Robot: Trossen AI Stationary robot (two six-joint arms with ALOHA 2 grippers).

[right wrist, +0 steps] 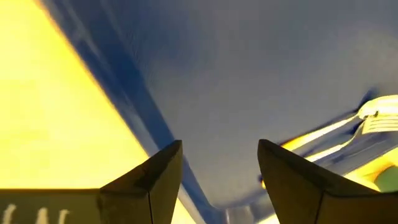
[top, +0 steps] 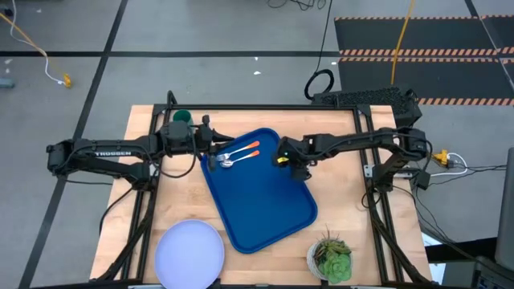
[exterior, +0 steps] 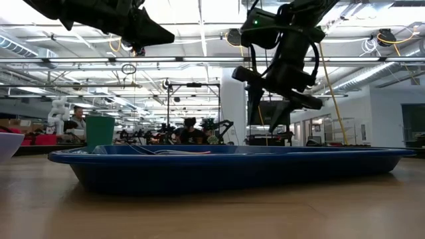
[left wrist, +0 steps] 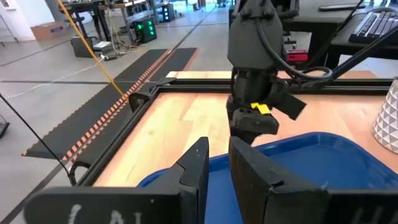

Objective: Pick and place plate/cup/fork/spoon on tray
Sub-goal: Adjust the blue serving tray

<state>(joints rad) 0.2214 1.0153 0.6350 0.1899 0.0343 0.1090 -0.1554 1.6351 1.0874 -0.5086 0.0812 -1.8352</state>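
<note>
The large blue rectangular plastic tray (top: 261,193) with rounded corners and a raised rim lay at an angle on the wooden table (top: 341,217). The small fork (top: 242,154) with silver tines and an orange handle and the small spoon (top: 238,149) with a silver bowl and an orange handle lay side by side inside the tray, near its far left corner. The small dark green cylindrical cup (top: 181,117) stood on the table beyond the tray, at the far left. The round pale lavender-white plate (top: 189,254) lay on the table near the front left edge, outside the tray.

The left gripper (top: 214,147) hung above the tray's far left corner, near the 2 utensils; its fingers (left wrist: 194,168) stood close together with a narrow gap and grasped nothing. The right gripper (top: 299,170) hovered above the tray's right rim, jaws spread and empty. A white pot with a green plant (top: 331,257) stood at the front right.
</note>
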